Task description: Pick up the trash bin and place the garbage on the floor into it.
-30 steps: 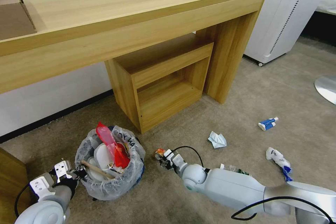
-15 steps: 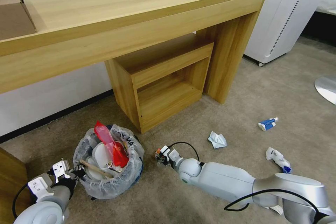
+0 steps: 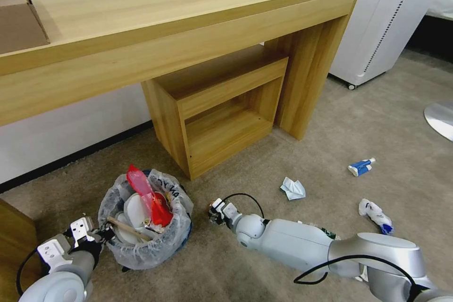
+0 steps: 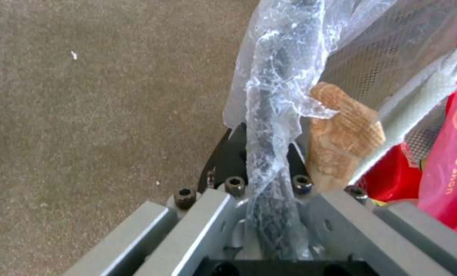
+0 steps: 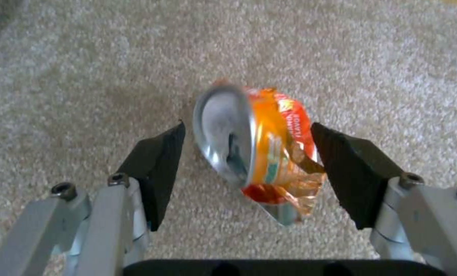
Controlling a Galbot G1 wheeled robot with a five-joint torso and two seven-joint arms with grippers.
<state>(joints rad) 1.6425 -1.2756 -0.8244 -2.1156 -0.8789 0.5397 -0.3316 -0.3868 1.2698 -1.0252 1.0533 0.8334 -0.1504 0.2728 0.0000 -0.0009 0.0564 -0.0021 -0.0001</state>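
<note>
Beige carpet [image 3: 377, 122], right end effector [image 5: 249, 161] spread wide around crushed orange can [image 5: 259, 145], left end effector [image 4: 261, 168] clamped on trash bin [image 3: 144, 240] rim.

My head camera looks down at the floor [image 3: 264, 170] and desk [image 3: 179, 14]. Both wrist cameras sit close, facing carpet; the left shares the trash bin [image 3: 141, 240] rim.
</note>
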